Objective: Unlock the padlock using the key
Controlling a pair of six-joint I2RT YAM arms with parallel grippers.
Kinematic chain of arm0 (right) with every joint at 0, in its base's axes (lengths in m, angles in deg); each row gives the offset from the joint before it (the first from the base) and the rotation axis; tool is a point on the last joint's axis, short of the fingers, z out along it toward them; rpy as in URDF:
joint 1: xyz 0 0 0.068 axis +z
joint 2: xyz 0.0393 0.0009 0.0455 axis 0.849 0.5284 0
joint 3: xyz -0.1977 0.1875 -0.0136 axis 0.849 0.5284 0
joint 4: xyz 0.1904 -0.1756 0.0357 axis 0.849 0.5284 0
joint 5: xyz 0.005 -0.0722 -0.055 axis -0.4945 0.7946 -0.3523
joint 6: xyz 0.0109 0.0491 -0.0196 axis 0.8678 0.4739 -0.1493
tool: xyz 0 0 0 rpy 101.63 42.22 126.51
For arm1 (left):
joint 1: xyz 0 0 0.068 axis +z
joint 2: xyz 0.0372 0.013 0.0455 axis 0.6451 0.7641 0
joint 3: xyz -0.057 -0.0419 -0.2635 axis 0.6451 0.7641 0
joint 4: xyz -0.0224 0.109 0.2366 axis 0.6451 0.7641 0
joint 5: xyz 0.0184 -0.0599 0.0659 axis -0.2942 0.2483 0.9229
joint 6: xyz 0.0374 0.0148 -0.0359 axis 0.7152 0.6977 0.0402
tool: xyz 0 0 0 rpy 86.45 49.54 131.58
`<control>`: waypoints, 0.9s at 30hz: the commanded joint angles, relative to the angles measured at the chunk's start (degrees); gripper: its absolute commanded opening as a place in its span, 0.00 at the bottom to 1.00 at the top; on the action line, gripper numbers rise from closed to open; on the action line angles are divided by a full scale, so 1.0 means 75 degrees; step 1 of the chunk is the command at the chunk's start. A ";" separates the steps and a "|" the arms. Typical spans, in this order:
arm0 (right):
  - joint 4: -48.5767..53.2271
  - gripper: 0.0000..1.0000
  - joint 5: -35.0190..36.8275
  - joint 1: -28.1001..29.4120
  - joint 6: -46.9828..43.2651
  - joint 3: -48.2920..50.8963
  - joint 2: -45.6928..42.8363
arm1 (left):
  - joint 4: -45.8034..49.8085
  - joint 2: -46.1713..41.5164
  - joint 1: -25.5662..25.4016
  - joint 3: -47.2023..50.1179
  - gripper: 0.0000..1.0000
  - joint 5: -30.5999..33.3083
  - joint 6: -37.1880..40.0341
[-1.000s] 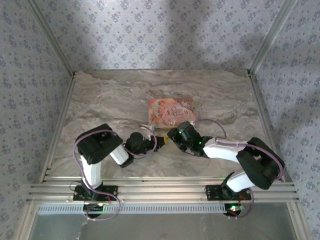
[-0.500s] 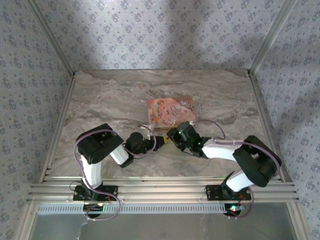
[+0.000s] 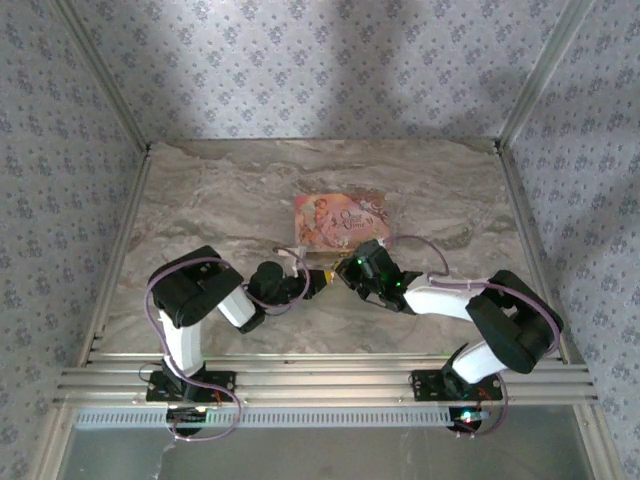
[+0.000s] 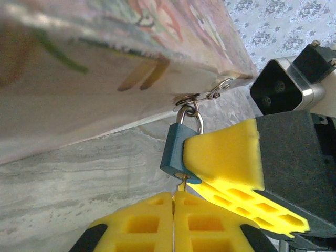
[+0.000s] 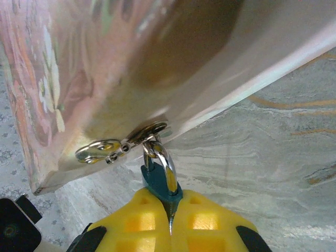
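Note:
A tiny dark blue-green padlock [image 4: 174,151] hangs by its silver shackle [image 5: 164,161] from the metal hasp [image 5: 119,144] on the front of the pink floral box [image 3: 340,220]. My right gripper [image 5: 170,198] is shut on the padlock body [image 5: 159,185], and its yellow fingers [image 4: 228,152] cover the lock's right side in the left wrist view. My left gripper [image 4: 174,195] is shut on the key [image 4: 183,186], just below the lock. The key's thin blade reaches up into the keyhole on the lock's underside. In the top view both grippers [image 3: 328,280] meet at the box's near edge.
The box lies on a marble-patterned table [image 3: 220,200], a little behind the middle. Patterned walls with metal corner posts [image 3: 530,90] close in the back and sides. An aluminium rail [image 3: 320,380] runs along the near edge by the arm bases.
My right gripper has gone from partly open to shut on the padlock. Both grippers have edged slightly toward the box. The left gripper stays shut on the key.

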 commanded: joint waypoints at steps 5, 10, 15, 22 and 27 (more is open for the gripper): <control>-0.0056 0.00 0.0124 -0.0027 -0.0009 0.0192 0.0231 | 0.0407 -0.1042 0.0196 0.0219 0.37 -0.0141 -0.0612; -0.0811 0.00 0.0194 0.0043 0.0249 0.0502 0.0240 | 0.1276 -0.1366 0.0270 0.0331 0.39 0.0095 -0.1954; -0.1237 0.00 0.0175 0.0090 0.0438 0.0600 0.0217 | 0.1280 -0.1318 0.0223 0.0359 0.32 0.0221 -0.2899; -0.1523 0.00 0.0114 0.0117 0.0586 0.0648 0.0170 | 0.0147 -0.0680 0.0138 0.0227 0.30 0.0123 -0.3708; -0.1663 0.00 0.0089 0.0126 0.0640 0.0684 0.0179 | -0.0220 -0.0335 0.0017 0.0126 0.29 0.0147 -0.3971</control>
